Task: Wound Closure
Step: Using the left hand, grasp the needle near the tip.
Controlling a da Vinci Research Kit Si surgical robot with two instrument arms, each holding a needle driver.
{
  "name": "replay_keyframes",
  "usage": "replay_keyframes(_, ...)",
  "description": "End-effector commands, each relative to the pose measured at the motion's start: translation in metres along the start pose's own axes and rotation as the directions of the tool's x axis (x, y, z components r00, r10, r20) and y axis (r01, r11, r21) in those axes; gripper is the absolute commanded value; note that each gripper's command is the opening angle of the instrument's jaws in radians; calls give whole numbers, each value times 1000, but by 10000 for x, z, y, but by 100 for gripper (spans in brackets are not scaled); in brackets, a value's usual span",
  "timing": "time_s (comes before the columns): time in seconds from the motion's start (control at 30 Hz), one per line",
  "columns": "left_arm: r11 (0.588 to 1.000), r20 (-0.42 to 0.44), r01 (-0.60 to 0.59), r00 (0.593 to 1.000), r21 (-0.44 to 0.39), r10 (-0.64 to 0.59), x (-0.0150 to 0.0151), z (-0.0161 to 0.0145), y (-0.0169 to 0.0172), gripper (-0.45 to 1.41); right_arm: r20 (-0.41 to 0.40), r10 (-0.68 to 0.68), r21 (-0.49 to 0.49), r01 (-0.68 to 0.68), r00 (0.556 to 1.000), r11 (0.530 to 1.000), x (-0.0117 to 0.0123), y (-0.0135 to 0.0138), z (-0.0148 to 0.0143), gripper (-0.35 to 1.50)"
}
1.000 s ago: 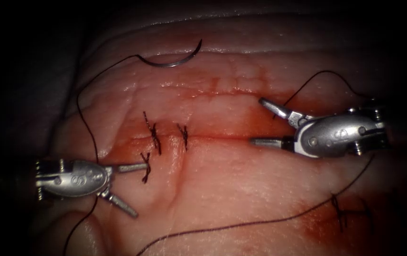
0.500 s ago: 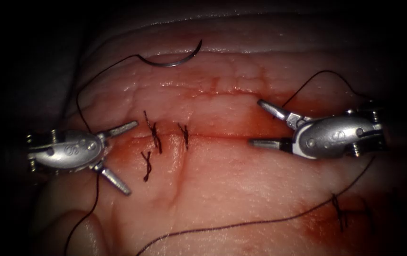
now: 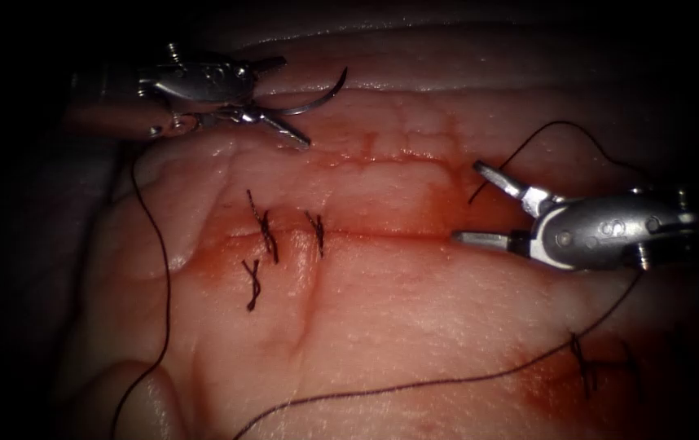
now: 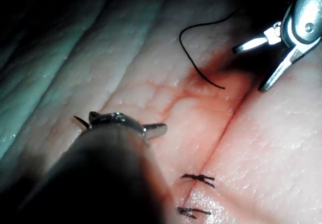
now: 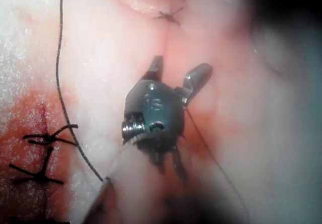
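Note:
The curved needle (image 3: 317,99) lies free on the tissue (image 3: 398,310) beyond the cut (image 3: 382,235), at the upper left, not in the tissue. My left tool (image 3: 294,102) is over it with jaws open, one on each side of the needle's rear half, holding nothing. My right tool (image 3: 468,201) is at the right end of the cut, jaws open and empty. Dark thread (image 3: 164,277) runs from the needle down the left side and across the front to under the right tool. In the left wrist view the left tool (image 4: 128,124) is low over the tissue and the right tool (image 4: 261,65) stands open.
Two tied stitches (image 3: 266,232) (image 3: 315,233) cross the cut, with a loose cut piece of thread (image 3: 252,285) beside them. A free thread end (image 3: 561,124) curls behind the right tool. Red fluid (image 3: 415,204) stains the cut. In the right wrist view, the right tool (image 5: 176,69) faces stitches (image 5: 166,16).
My left tool has moved from the lower left, by the stitches, up to the needle and now straddles it. The right tool has shifted slightly right. The needle has not moved.

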Motion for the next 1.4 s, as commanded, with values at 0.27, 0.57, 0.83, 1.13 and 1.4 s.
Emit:
replay_keyframes(0.27, 997, 124, 73, 990, -17, -70, 11, 64, -36, 69, 2, 0, -3, 0, 1000, 1000, -1, -6, 6, 124)
replay_keyframes(0.57, 995, 244, 96, 965, 0, -93, -4, 104, -59, 47, 4, 4, -9, -4, 1000, 1000, 0, -11, 10, 124)
replay_keyframes(0.83, 992, 303, 121, 945, 22, -122, -22, 120, -77, 56, 5, 2, -14, -2, 1000, 1000, -1, -14, 14, 126)
replay_keyframes(1.13, 990, 315, 140, 940, 3, -134, -26, 132, -81, 27, 5, 2, -15, -2, 1000, 1000, -1, -15, 14, 126)
replay_keyframes(1.4, 989, 311, 147, 940, -4, -139, -21, 137, -87, -45, 5, 1, -15, -1, 1000, 1000, -1, -15, 14, 124)
